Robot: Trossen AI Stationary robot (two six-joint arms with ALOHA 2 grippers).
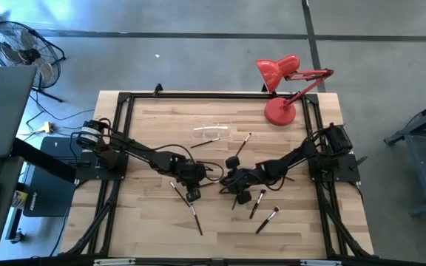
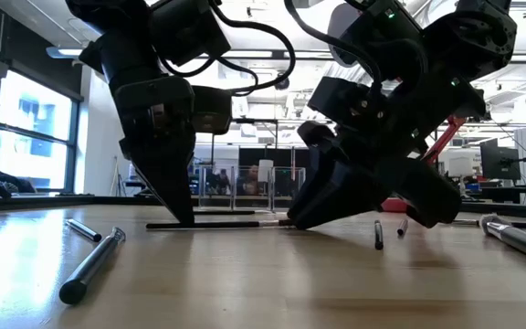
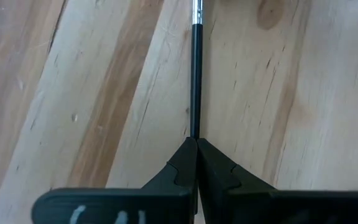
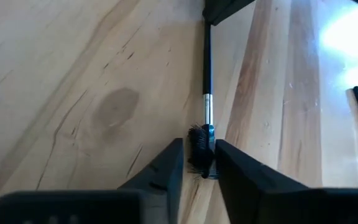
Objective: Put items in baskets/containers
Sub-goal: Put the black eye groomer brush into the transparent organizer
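Black and thin, one brush [image 3: 196, 74] lying flat at the middle of the wooden table [image 1: 154, 236]. Left pincer [image 3: 196, 142] pressed together on the handle end, probably to keep it from rolling. Right pincer [image 4: 199, 158] spread a little, one finger on each side of the fuzzy tip, not squeezing yet as far as can be seen. Likely set there to grab that end for a lift. Clear holder [image 1: 213, 133] well apart, at 12 o'clock from the two pincers. More loose brushes [image 1: 266, 219] at 5 o'clock and 7 o'clock, flat on the wood. Most of the job not yet done.
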